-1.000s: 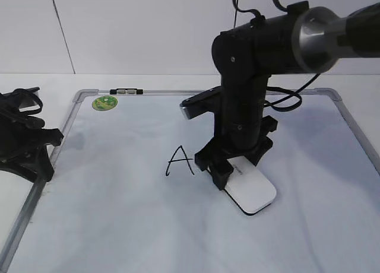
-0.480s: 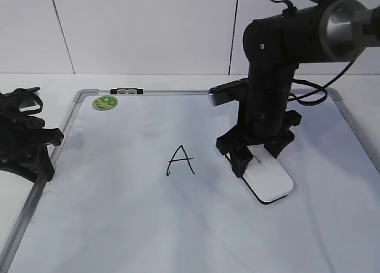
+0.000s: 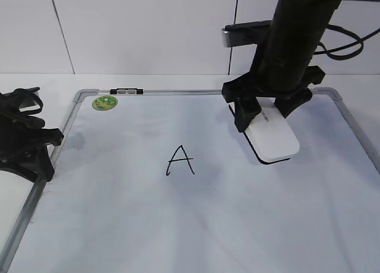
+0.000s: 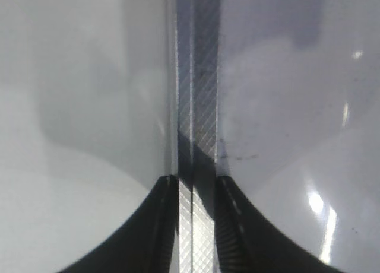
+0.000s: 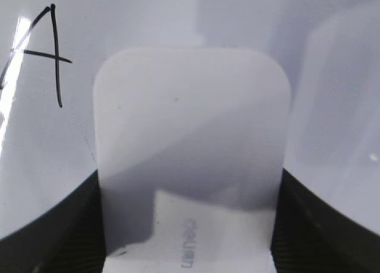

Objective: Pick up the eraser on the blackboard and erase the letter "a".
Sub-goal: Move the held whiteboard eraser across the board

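The white eraser (image 3: 273,139) with its black base is held in my right gripper (image 3: 268,114), lifted above the right half of the blackboard (image 3: 119,213) and tilted down toward the front. In the right wrist view the eraser (image 5: 190,136) fills the space between the black fingers (image 5: 297,225), with grey lettering near them. An angular black capital "A" (image 3: 180,161) stands on the board's middle, left of the eraser; it shows at the top left of the right wrist view (image 5: 44,50). No lowercase "a" shows. My left gripper (image 3: 41,160) sits at the board's left edge, jaws closed on the silver frame (image 4: 196,136).
A round green sticker (image 3: 104,102) is at the board's far left corner, and a small black clip (image 3: 126,91) sits on the far frame. A white wall stands behind the table. The right arm's cables hang over the board's far right corner.
My right gripper has carried the eraser from just right of the "A" to the right and away, and lifted it off the board. The left gripper has not moved.
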You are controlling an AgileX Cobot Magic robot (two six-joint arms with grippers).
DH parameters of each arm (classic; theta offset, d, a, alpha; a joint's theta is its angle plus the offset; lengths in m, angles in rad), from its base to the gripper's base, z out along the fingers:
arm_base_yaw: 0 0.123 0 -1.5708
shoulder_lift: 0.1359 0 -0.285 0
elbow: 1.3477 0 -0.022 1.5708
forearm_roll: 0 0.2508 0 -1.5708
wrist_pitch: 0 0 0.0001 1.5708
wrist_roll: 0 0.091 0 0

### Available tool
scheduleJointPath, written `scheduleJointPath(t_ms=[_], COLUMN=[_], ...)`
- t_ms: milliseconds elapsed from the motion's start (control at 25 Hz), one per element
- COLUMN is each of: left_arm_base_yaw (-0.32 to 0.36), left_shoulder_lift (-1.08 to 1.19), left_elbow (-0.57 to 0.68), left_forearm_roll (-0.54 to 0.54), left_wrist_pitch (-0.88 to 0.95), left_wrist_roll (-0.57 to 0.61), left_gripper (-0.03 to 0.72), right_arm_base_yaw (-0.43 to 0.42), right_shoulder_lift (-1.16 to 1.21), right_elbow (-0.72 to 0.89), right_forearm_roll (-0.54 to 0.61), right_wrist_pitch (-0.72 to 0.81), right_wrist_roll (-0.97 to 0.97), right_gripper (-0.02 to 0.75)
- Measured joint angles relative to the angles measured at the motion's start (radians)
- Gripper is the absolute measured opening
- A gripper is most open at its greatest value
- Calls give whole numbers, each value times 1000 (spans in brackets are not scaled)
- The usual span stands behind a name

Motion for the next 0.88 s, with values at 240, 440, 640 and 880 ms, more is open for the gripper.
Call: scheduleJointPath(t_ms=[240,440,640,880], left_arm_base_yaw=[0,0,0,0], left_shoulder_lift=[0,0,0,0], left_elbow=[0,0,0,0], left_forearm_roll=[0,0,0,0], left_wrist_pitch=[0,0,0,0], left_wrist_roll=[0,-4,-4,-4], left_gripper=[164,164,165,169], right_arm_base_yaw=[-2,-44,-164,-322], right_shoulder_lift=[-29,-29,-29,-29], right_elbow=[0,0,7,81], right_forearm_roll=[-12,-10,-26,-34], right_wrist_pitch=[43,43,43,43], right_wrist_roll=[56,72,57,13], right_gripper=[527,527,527,527])
